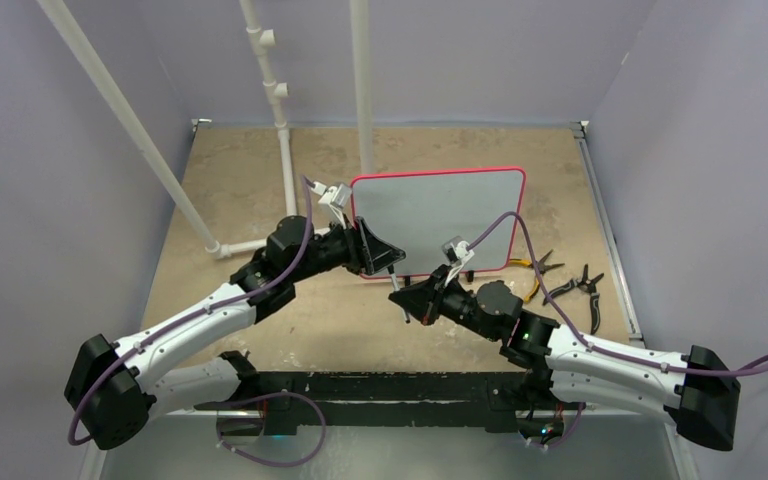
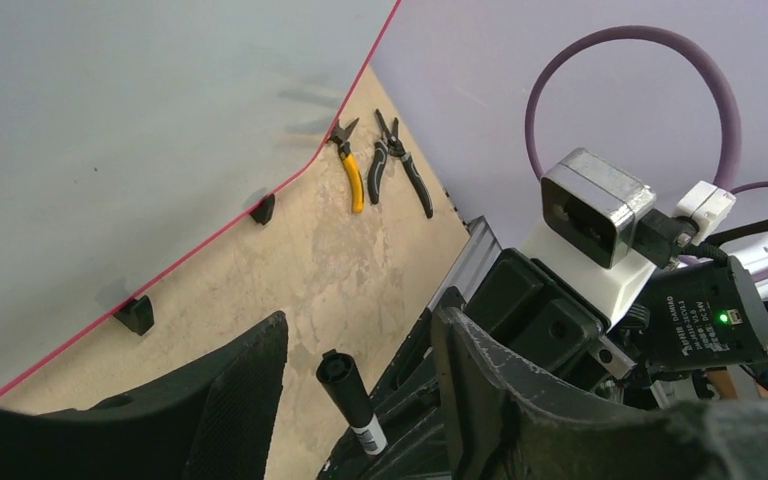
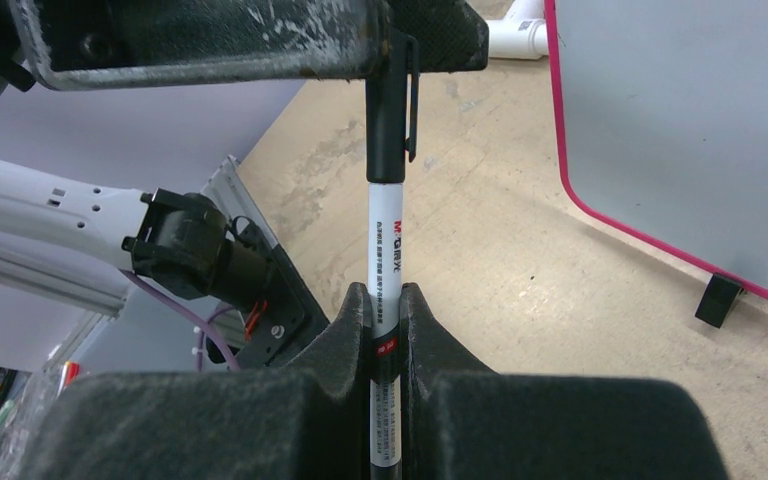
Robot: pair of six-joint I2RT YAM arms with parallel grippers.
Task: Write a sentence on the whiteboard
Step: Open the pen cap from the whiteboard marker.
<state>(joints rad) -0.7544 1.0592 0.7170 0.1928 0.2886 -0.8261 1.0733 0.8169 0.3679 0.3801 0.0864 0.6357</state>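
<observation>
The whiteboard (image 1: 440,215) stands at the table's middle, pink-red framed, and its face is blank; no sentence shows on it. It also shows in the left wrist view (image 2: 110,130) and the right wrist view (image 3: 690,120). My right gripper (image 1: 412,298) (image 3: 387,300) is shut on a white-barrelled marker (image 3: 385,240) just in front of the board. The marker's black cap (image 2: 345,390) (image 3: 388,110) is on. It stands between the fingers of my left gripper (image 1: 385,258) (image 2: 360,400), which is open around the cap without touching it.
Yellow-handled pliers (image 1: 538,268) (image 2: 352,172) and black-handled pliers (image 1: 585,285) (image 2: 400,172) lie right of the board. White PVC pipes (image 1: 282,130) stand behind and to the left of it. A metal rail (image 1: 610,240) runs along the table's right edge.
</observation>
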